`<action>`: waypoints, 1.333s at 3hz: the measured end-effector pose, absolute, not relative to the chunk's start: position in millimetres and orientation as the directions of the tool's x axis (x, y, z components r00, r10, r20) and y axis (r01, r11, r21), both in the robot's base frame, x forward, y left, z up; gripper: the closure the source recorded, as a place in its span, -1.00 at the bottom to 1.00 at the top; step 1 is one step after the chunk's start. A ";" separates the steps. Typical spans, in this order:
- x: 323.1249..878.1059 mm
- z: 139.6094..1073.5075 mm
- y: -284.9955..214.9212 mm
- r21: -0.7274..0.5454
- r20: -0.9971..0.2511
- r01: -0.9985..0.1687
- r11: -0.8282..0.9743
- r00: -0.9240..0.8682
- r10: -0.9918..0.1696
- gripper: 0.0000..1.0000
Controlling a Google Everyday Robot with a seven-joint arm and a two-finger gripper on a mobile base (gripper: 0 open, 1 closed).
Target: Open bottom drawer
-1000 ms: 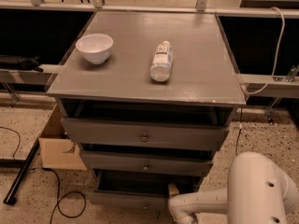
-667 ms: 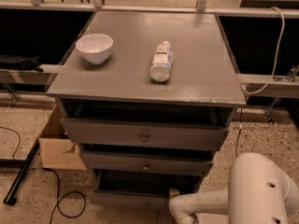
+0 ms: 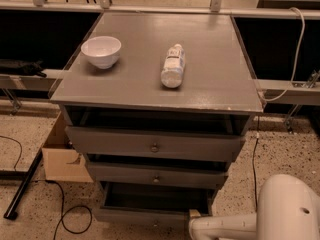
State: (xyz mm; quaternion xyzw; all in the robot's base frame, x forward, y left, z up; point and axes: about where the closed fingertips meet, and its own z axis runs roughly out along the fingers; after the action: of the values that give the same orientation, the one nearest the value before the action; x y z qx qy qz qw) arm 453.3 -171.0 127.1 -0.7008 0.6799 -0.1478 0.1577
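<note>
The grey cabinet point(image 3: 210, 91) is showing a flat, matte, painted top with pale chips along its front edge. A round white bowl point(image 3: 101, 50), smooth and glossy, is sitting upright near the left rear of that top. A clear plastic bottle point(image 3: 173, 65) is lying on its side near the middle, well apart from the bowl; its pale label is carrying print, but nothing on it is coming through legibly.

Down the front, the top drawer point(image 3: 155, 144) is standing slightly out, with a small round metal knob at its centre, and the middle drawer point(image 3: 156, 175) is sitting the same way just below. The bottom drawer point(image 3: 142, 216), lowest of the stack and down near the floor, is sitting pulled well forward, its dark, bare rectangular inside lying open to the camera behind a shallow grey wooden front.

The gripper point(image 3: 194, 218) is sitting at the right end of that drawer front, low in the view, on the tip of a smooth white rounded arm point(image 3: 280, 211). Whether it is clamping anything cannot be told from here.

A brown cardboard box point(image 3: 62, 159) is resting just beside the cabinet's left side, and a black cable point(image 3: 65, 219) is looping over the speckled floor point(image 3: 30, 129).
</note>
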 end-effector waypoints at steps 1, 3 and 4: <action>454.2 133.5 -170.0 -0.422 -0.007 -0.906 -0.026 0.032 -0.999 0.93; 448.2 133.4 -169.1 -0.415 -0.014 -0.910 -0.015 0.023 -1.000 1.00; 448.1 133.4 -169.0 -0.415 -0.014 -0.910 -0.015 0.023 -1.000 0.67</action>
State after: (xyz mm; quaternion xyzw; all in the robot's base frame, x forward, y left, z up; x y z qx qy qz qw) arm 448.1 -169.0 133.4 -0.6976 0.6842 -0.1435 0.1567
